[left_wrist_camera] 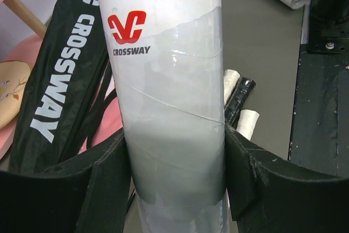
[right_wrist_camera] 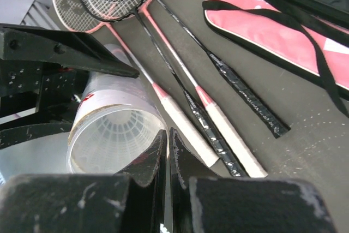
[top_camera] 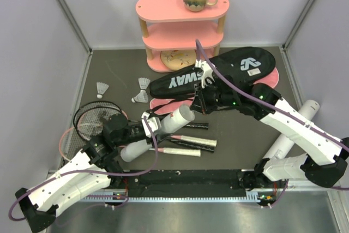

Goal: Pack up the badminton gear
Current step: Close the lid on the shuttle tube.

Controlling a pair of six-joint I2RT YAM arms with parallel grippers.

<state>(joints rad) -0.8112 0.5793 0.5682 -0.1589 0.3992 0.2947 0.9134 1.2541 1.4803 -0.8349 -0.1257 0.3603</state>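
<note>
1. My left claw (left_wrist_camera: 175, 170) is clamped on the white tube (left_wrist_camera: 163, 80), one finger on each side. It holds the tube up off the table (top_camera: 240, 145), tilted, with the open end pointing toward my right arm.
2. My right claw (right_wrist_camera: 168, 144) has its two fingers pressed together with nothing between them. It sits right at the tube's open mouth.
3. Inside the mouth I see a shuttlecock (right_wrist_camera: 121, 133), its skirt facing out. I think the job right now is filling this tube. It is dim in there, so I cannot tell how deep the shuttlecock sits.
4. To do this well, I hold the tube firm but do not squeeze harder. It looks thin and I think it could dent.
5. If I poke with the closed right claw, I go slowly, straight down the middle. That way the feathers do not bend and I do not knock the rim.
6. Three more shuttlecocks (top_camera: 144, 83) lie on the table near the black bag (top_camera: 218, 72). I think they go in next, nose first, one at a time.
7. I lift the right claw clear of the tube before swinging it away, so I miss the racket handles (right_wrist_camera: 218, 129) lying on the table beside the tube.
8. The pink bag (right_wrist_camera: 262, 31) and the other tube (top_camera: 294, 129) can wait.
</note>
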